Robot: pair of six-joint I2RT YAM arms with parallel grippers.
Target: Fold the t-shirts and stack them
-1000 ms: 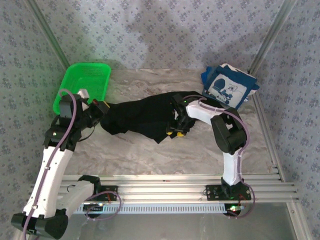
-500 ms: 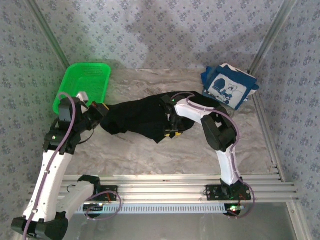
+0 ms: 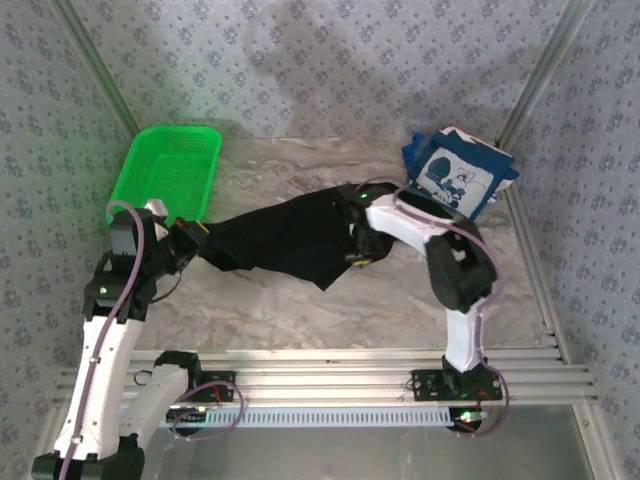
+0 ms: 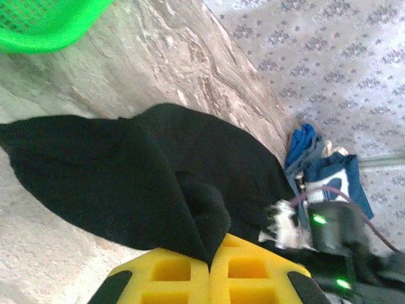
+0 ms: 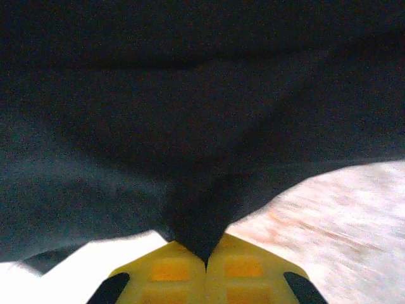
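A black t-shirt (image 3: 280, 238) hangs stretched between my two grippers over the middle of the table. At its left end my left gripper (image 3: 196, 232) is shut on a bunched fold of the cloth (image 4: 202, 215), the yellow pads (image 4: 171, 272) pressed together. My right gripper (image 3: 358, 252) is shut on the right end of the black t-shirt (image 5: 196, 158), with a point of cloth pinched between its pads (image 5: 243, 278). A navy blue t-shirt with a white cartoon print (image 3: 458, 175) lies folded at the back right corner; it also shows as a blue heap (image 4: 329, 171) in the left wrist view.
A green plastic basket (image 3: 168, 172) stands at the back left, its rim (image 4: 50, 31) close to the left arm. Metal frame posts rise at both back corners. Bare marbled tabletop (image 3: 300, 310) lies in front of the shirt.
The right gripper has closed on the black t-shirt's right end and shifted right. The left arm moved slightly toward the front. The cloth now hangs more stretched between them.
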